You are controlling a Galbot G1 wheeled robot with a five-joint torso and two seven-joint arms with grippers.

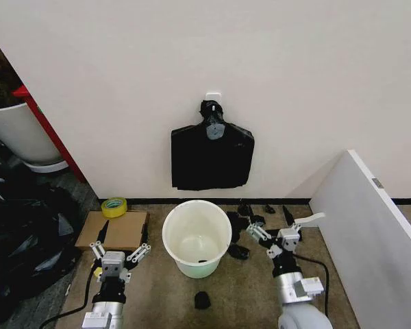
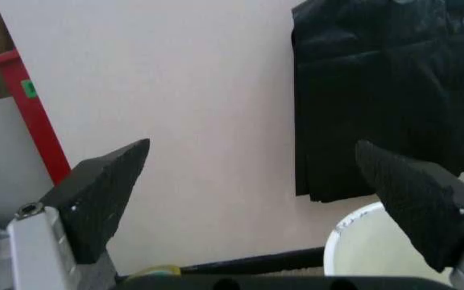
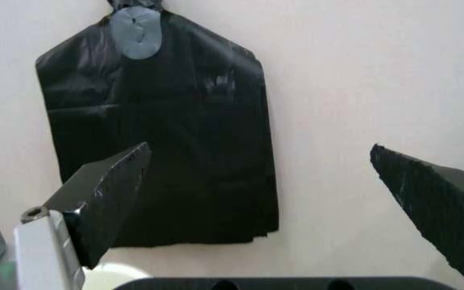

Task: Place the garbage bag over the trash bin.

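Left gripper [image 1: 115, 254]: raised, left of bin, black ridged fingers spread wide, empty.
Bin [image 1: 197, 238]: one, round, smooth cream plastic, floor centre, unlined.
Bundle [image 1: 212, 156]: flat black bags on wall; possibly several.
Right gripper [image 1: 272, 237]: right of bin, agape, empty.

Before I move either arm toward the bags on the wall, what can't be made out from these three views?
- Head view: how many bags the hanging bundle holds; they overlap.
- Head view: the small dark thing inside the trash bin is too small to identify.
- Head view: black scraps behind the right gripper, partly hidden.
- Left wrist view: bin rim, cut off behind the left gripper.
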